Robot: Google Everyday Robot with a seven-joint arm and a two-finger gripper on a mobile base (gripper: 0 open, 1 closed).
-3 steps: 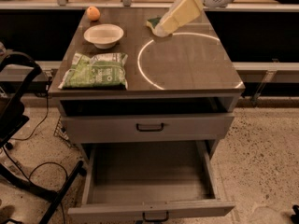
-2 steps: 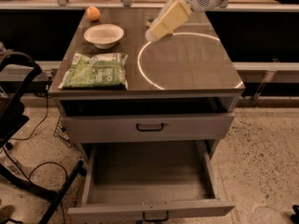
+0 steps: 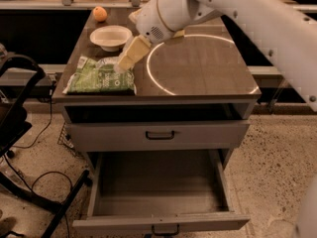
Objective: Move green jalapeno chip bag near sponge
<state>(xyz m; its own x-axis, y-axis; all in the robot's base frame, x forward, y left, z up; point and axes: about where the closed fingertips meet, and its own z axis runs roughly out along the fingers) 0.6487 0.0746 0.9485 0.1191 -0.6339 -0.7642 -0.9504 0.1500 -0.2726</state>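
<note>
Speckled stone-like flooring surrounds a grey metal-looking table with a smooth matte top marked by a thin bright ring. At the table's back left sits a shallow, round, off-white bowl with a wide rim; nothing can be made out inside it. Just behind the bowl, a small round orange fruit rests near the table's back edge. In front of the bowl, at the table's front left corner, the green jalapeno chip bag lies flat, crinkly and pillow-shaped, its green and white print glossy. A bulky white arm with smooth rounded shells reaches in from the right and passes just right of the bowl. Its cream-coloured end effector slants down in front of the bowl, and its tip hangs above the bag's back right edge. The end effector is spread wide open. Below the table top, well in front of the bowl, an upper drawer with a dark curved handle is pushed in. The lower drawer is pulled out, its flat grey bottom showing. A black tubular frame stands on the floor left of the bowl.
</note>
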